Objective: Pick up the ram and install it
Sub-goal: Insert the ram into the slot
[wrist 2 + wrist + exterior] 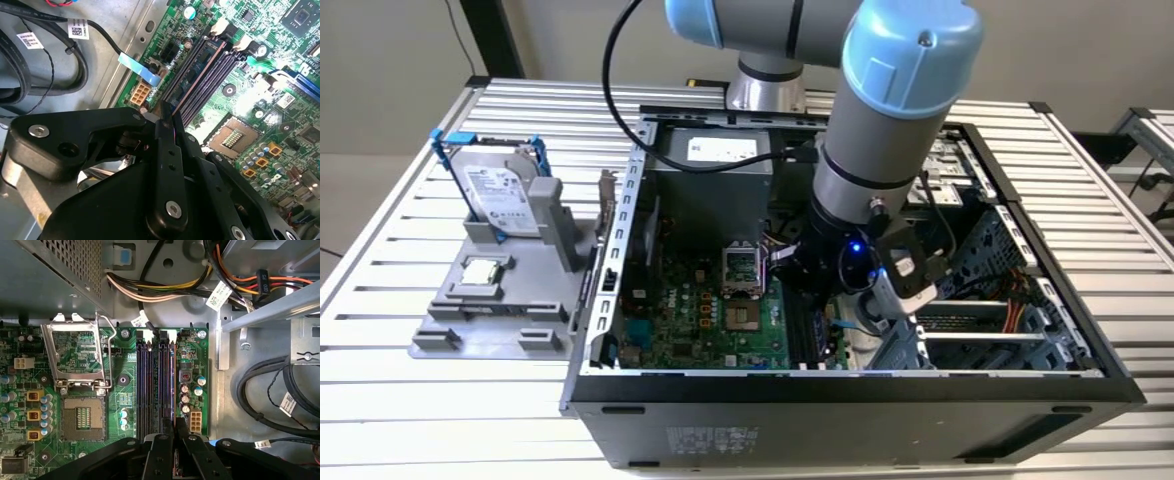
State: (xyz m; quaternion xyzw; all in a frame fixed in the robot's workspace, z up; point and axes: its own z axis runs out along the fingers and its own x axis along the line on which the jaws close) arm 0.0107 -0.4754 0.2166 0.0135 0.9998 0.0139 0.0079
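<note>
Black and closed, the pincer [170, 427] sits low over the memory slots [155, 382] of the motherboard [120, 400], and we see its fingers [167, 127] pressed together on a thin edge. That edge seems to be the ram [173, 390], standing upright along the slot at the side nearest the chassis wall, though we can make out only a narrow dark strip of it ahead of the fingertips, so we hedge on how far it is seated. In the second wrist view the same strip [197, 82] runs away from the fingertips along the slots, toward the white latches [227, 37] at their far end.

Beside the slots we see the open processor socket [84, 415] with its metal frame [77, 357] lifted. In the exterior view the arm [894, 110] reaches down into the open computer case [854, 385], which lies on a slatted metal table [400, 260]. On the exterior view's left, right beside the case, a grey fixture [494, 310] holds a hard drive [494, 185] upright in a blue frame and a small square processor chip [480, 270] lying flat.
</note>
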